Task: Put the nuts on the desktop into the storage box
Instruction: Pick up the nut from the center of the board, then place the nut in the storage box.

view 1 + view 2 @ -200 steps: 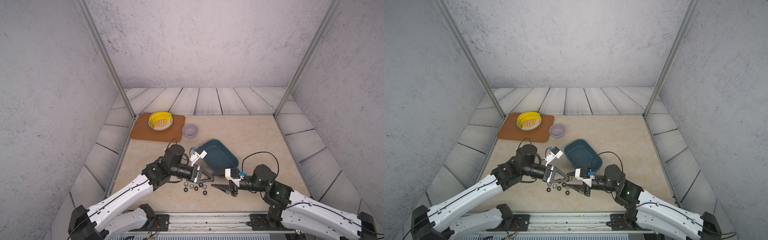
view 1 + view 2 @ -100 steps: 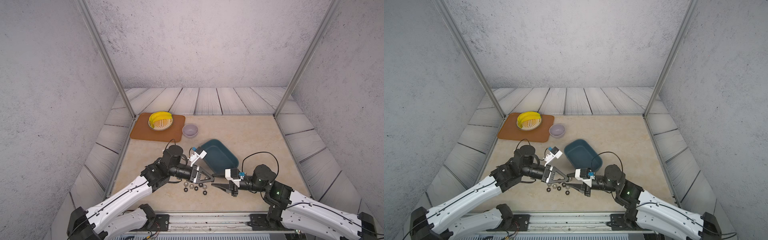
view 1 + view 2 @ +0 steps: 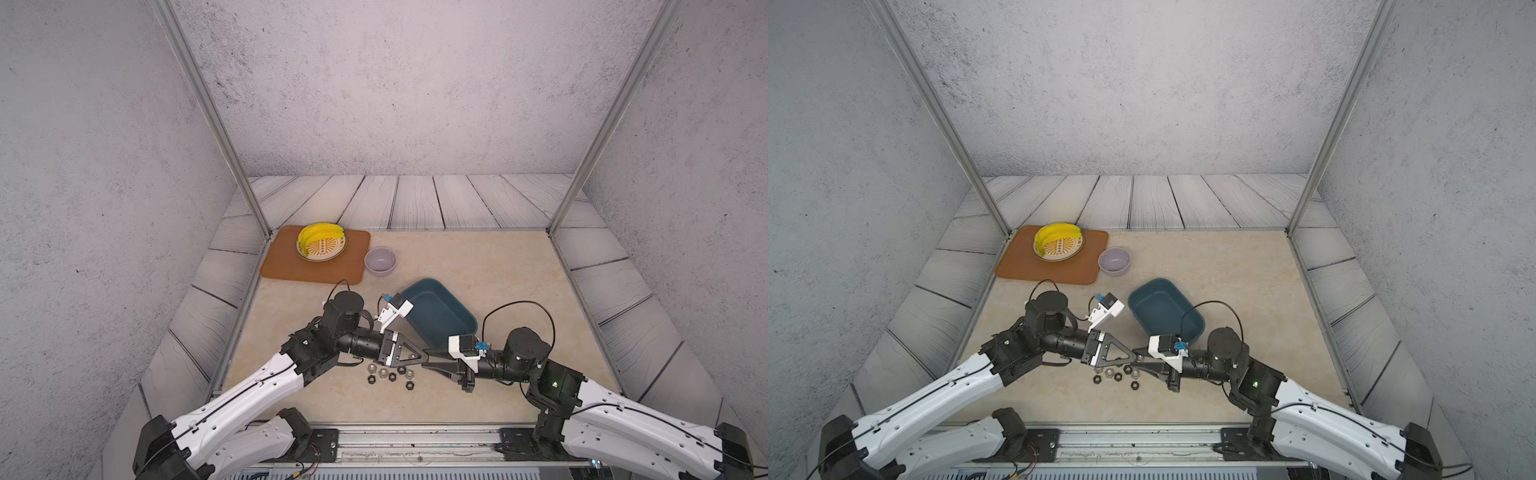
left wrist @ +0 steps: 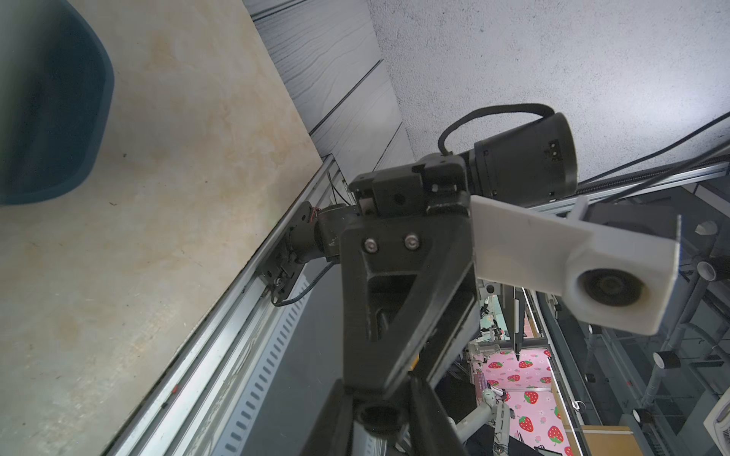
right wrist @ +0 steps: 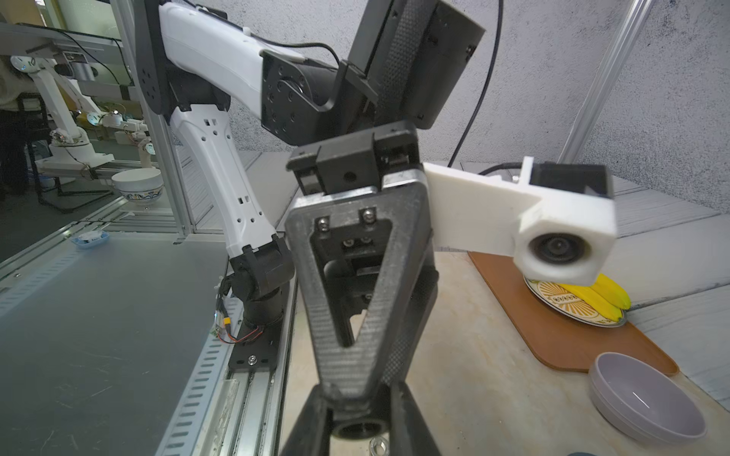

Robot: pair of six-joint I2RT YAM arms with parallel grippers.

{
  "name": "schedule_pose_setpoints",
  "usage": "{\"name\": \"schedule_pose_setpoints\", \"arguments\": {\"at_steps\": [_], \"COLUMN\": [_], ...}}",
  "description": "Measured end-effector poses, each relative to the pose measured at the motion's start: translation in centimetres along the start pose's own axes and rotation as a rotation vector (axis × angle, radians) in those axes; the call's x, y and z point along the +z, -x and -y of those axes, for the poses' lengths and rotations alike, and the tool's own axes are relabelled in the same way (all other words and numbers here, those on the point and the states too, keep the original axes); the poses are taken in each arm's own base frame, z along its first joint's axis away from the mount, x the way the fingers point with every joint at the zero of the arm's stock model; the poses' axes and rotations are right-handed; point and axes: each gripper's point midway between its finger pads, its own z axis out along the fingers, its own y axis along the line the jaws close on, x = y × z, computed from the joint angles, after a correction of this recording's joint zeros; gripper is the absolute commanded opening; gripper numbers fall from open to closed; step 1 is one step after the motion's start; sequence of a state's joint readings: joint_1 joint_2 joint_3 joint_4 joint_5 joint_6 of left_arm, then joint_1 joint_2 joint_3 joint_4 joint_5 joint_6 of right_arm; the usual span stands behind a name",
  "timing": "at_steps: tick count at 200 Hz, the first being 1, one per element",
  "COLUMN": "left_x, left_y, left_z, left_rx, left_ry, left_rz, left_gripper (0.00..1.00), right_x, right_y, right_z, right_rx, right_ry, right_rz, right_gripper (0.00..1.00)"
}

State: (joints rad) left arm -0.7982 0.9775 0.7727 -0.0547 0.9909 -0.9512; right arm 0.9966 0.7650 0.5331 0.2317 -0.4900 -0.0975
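Closing up since a second ago, the right tool (image 3: 428,365) has drawn its jaws together, and its tip meets the tip of the left tool (image 3: 423,358), which is pinched tight too. I cannot tell whether either has a nut between its jaws, because the tips hide each other. They meet well above the bench (image 3: 498,266), just on the near side of the storage box (image 3: 436,311). The nuts (image 3: 392,377), black and silver, lie loose on the bench in a small cluster outside the box, off its near left corner. A lavender bowl (image 3: 380,261) sits beyond the box's far left.
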Motion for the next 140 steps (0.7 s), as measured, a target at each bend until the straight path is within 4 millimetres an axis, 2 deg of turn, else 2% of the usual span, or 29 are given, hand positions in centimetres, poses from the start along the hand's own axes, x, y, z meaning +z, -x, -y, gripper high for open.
{"name": "schedule_pose_setpoints", "arguments": {"at_steps": [8, 15, 47, 79, 111, 140], "left_x": [0.0, 0.0, 0.0, -0.4, -1.7, -3.4], "left_y": [0.0, 0.0, 0.1, 0.3, 1.0, 1.5], "left_z": [0.0, 0.0, -0.3, -1.4, -3.6, -7.1], "left_rx": [0.002, 0.001, 0.004, -0.014, -0.046, -0.102], "left_ry": [-0.001, 0.0, 0.014, 0.065, 0.166, 0.318], "left_rz": [0.001, 0.002, 0.013, 0.037, 0.098, 0.155], "left_gripper": [0.16, 0.22, 0.7, 0.99, 0.98, 0.98], "right_x": [0.0, 0.0, 0.0, -0.1, -0.5, -1.4], "right_y": [0.0, -0.1, -0.9, -2.6, -5.0, -7.8], "right_z": [0.1, 0.2, 1.4, 3.6, 5.9, 8.1], "right_rx": [0.001, 0.002, 0.036, 0.104, 0.194, 0.276], "right_ry": [-0.003, -0.011, -0.081, -0.203, -0.34, -0.487], "right_rz": [-0.001, -0.004, -0.054, -0.174, -0.308, -0.449], "right_gripper": [0.06, 0.05, 0.05, 0.05, 0.02, 0.02]}}
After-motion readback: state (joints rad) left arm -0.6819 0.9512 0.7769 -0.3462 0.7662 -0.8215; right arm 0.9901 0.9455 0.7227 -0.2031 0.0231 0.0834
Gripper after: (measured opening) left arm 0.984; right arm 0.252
